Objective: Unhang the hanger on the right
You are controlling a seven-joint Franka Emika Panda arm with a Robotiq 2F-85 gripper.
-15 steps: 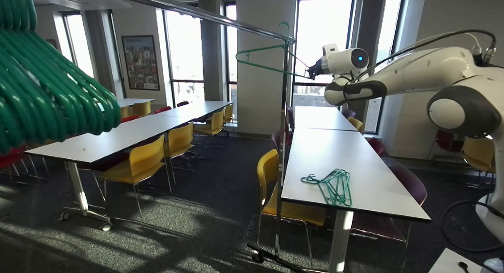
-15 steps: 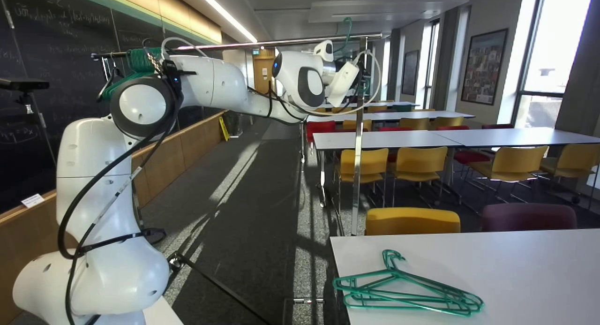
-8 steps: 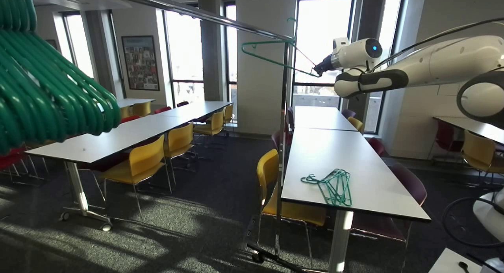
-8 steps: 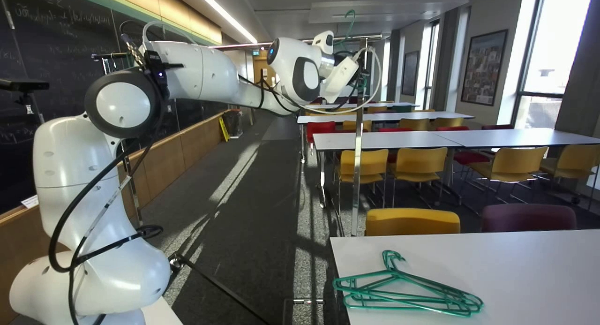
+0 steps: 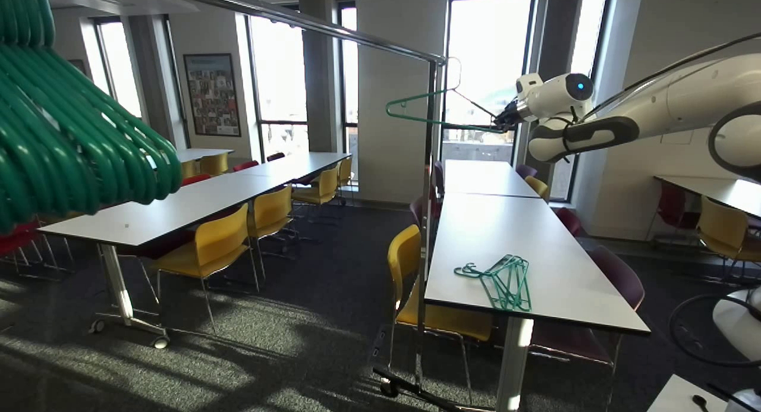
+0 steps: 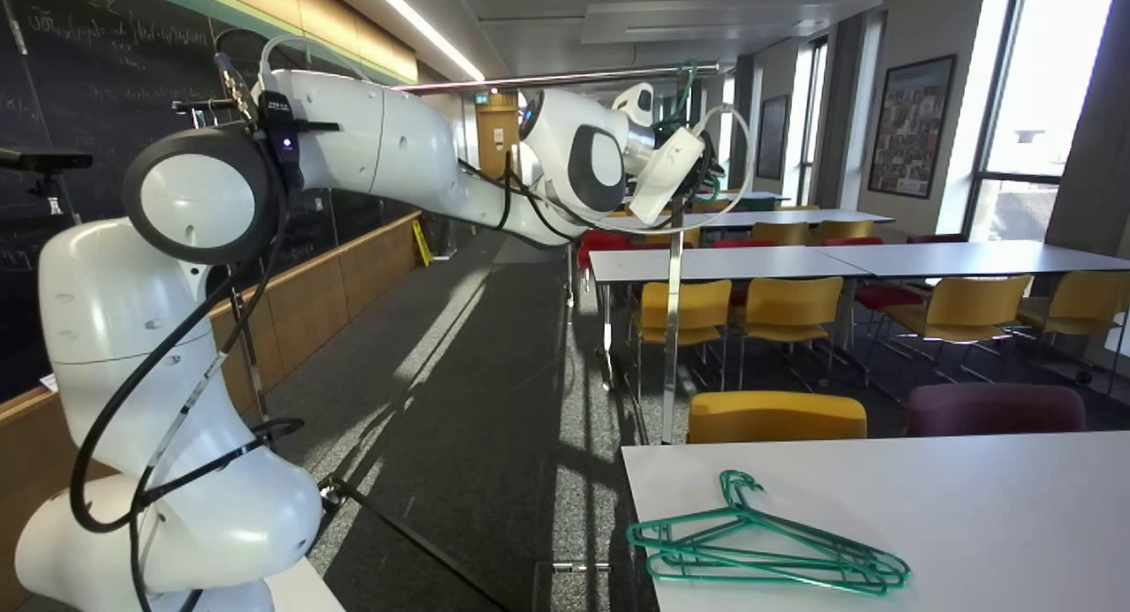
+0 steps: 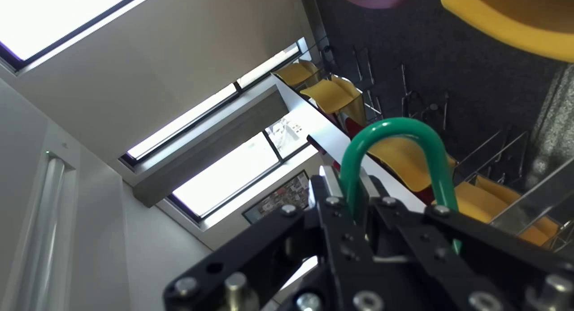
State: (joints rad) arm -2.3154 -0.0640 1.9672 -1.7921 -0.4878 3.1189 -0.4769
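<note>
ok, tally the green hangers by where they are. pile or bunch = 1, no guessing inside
Hanger in the gripper: 1
Loose pile on the table: 1
Hanging bunch: 1
Total: 3 (singles inside the last two overlap too much to count)

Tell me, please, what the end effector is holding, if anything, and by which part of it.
The end effector holds a green hanger by one outer corner, with one leg of the rounded bend in the grip.
</note>
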